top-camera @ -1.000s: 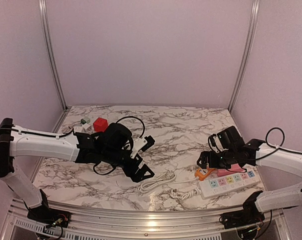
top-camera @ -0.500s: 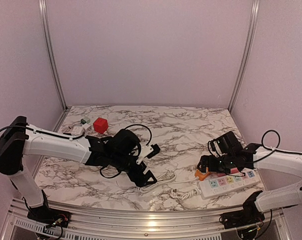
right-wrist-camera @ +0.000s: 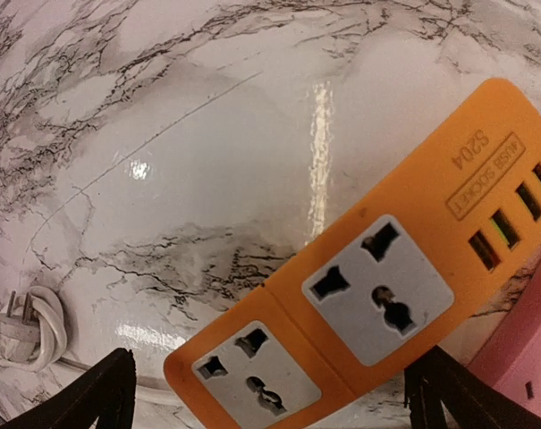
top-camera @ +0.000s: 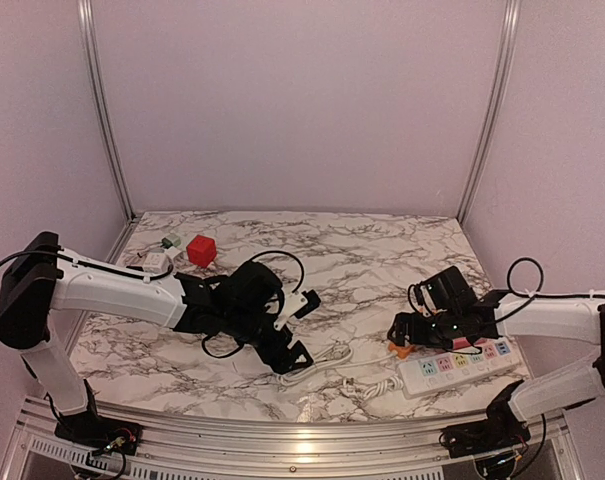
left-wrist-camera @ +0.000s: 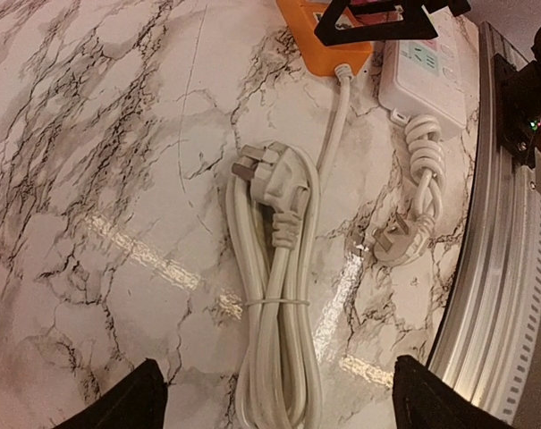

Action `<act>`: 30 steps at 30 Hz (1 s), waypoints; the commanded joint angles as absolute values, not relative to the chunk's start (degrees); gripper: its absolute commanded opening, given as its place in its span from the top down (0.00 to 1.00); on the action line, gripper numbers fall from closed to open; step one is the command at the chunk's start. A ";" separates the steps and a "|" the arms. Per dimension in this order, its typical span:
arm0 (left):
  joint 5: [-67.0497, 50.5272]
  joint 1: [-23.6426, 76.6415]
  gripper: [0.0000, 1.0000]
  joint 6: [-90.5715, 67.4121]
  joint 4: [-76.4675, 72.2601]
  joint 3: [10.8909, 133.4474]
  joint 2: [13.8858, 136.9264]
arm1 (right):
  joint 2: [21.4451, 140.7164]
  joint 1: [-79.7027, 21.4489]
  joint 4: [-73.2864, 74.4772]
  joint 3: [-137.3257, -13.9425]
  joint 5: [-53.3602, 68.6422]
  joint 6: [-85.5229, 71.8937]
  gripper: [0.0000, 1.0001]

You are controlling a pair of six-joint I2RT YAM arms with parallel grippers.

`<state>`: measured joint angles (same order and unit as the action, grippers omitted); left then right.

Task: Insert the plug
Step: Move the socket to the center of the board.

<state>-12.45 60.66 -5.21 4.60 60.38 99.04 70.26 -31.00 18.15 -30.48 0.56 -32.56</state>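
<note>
Left pincer [top-camera: 302,328] nearer plug [left-wrist-camera: 270,174]; "S204" orange strip [right-wrist-camera: 485,152]

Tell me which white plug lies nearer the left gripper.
The flat plug on the long tied cable bundle; the other plug, on the short knotted cord, lies farther off.

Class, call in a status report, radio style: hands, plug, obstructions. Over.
Left hand open above white plug, nothing held. Right hand open over orange power strip. Nothing on the plug.
</note>
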 commanded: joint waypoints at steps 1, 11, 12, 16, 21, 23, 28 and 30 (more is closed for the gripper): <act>-10.10 60.91 0.11 -5.92 4.99 62.33 97.92 | 72.99 -32.57 13.23 -32.31 2.20 -32.83 0.02; -6.00 58.38 0.17 -8.58 4.51 60.26 94.44 | 83.67 -34.71 8.88 -38.28 1.17 -31.76 0.01; -5.91 58.10 0.18 -8.68 4.41 59.90 94.04 | 84.35 -34.90 8.80 -39.25 0.86 -31.56 0.02; -5.11 57.11 0.19 -8.92 4.30 58.79 92.76 | 89.42 -35.52 8.96 -43.66 0.26 -30.16 0.01; -5.80 56.19 0.20 -10.07 3.53 58.01 92.08 | 94.94 -35.55 9.82 -49.21 -2.15 -27.47 0.01; -5.72 56.01 0.20 -10.39 2.97 57.64 91.82 | 97.11 -35.55 10.28 -51.54 -2.53 -26.34 0.01; -6.07 55.40 0.20 -11.28 2.31 56.60 91.05 | 103.00 -35.55 10.54 -57.31 -1.67 -24.18 0.07; -6.12 55.08 0.20 -11.65 1.87 55.96 90.49 | 105.44 -35.51 10.50 -60.16 -0.71 -23.66 0.12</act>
